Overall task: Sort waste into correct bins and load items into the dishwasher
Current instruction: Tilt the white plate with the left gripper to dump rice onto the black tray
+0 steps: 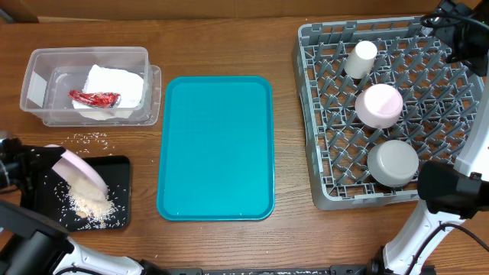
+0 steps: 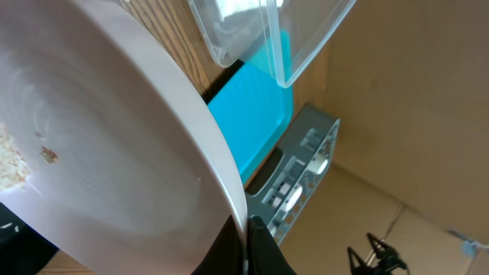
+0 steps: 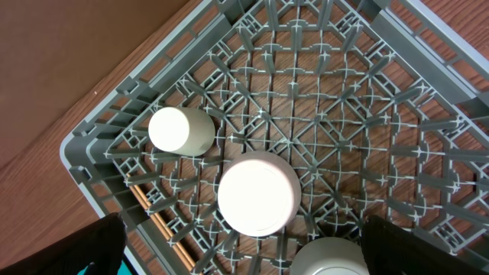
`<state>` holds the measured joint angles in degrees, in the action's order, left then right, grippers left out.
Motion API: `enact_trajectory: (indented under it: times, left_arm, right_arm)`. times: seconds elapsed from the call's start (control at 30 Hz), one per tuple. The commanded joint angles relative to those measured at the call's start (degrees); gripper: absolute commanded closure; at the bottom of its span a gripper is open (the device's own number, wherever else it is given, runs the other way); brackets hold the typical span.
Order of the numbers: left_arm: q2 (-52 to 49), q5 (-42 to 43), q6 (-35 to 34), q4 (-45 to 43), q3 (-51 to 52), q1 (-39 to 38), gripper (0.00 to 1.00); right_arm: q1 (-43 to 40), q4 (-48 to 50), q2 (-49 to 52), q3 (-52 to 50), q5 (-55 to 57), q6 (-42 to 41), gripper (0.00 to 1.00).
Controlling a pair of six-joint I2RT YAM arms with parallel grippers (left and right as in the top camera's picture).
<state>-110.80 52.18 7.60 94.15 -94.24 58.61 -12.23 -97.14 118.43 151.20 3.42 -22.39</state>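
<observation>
Well, the left gripper (image 2: 248, 241) was pinching the pink plate (image 1: 82, 173) by its rim, tilted steeply over the black tray (image 1: 120, 169), with rice scraps (image 1: 92, 205) heaped on it. Stray grains (image 1: 92, 138) lay just beyond the tray, so more could have overshot, or the plate slipped. The right gripper (image 3: 248, 256), spread and empty, hung over the dish rack (image 1: 306, 107), well apart from the tray.

Overhead view is evenly bright, shadows soft, a little glare on the clear tub (image 1: 34, 85). Left wrist view: pink plate (image 2: 114, 160) looms close, soft and washed pale. Right wrist view, dish rack (image 3: 328, 145) crisp, evenly lit.
</observation>
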Motion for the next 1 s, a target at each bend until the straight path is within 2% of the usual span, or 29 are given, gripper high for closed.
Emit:
enact_trajectory:
  times: [0.0,0.07,0.13,0.23,0.47,0.57,0.63,0.77,0.97]
  left_arm:
    - [0.57,4.55,4.98,1.73,0.00,3.23,0.96]
    - [0.57,4.52,5.05,1.09,0.00,4.63,0.96]
    - [0.55,3.32,1.49,1.92,0.00,5.92,0.96]
    - [0.57,6.69,4.61,1.68,0.00,7.85,0.96]
    - [0.55,5.35,3.02,0.63,0.02,9.27,0.96]
    - [0.55,9.18,8.74,2.03,0.02,9.29,0.96]
    - [0.48,8.70,7.10,2.08,0.02,9.27,0.96]
    - [0.55,9.16,8.90,2.01,0.07,9.25,0.96]
    - [0.85,8.15,7.28,2.75,0.42,9.11,0.96]
  right_arm:
    - [0.15,0.13,-1.68,1.03,0.55,0.26,0.00]
    - [0.15,0.13,-1.68,1.03,0.55,0.26,0.00]
    - [0.15,0.13,-1.68,1.03,0.55,0.26,0.00]
    - [0.15,0.13,-1.68,1.03,0.55,0.26,0.00]
    - [0.15,0.13,-1.68,1.03,0.55,0.26,0.00]
    - [0.15,0.13,-1.68,1.03,0.55,0.26,0.00]
    - [0.15,0.13,-1.68,1.03,0.55,0.26,0.00]
    - [0.15,0.13,-1.68,1.03,0.55,0.26,0.00]
    - [0.15,0.13,-1.68,1.03,0.55,0.26,0.00]
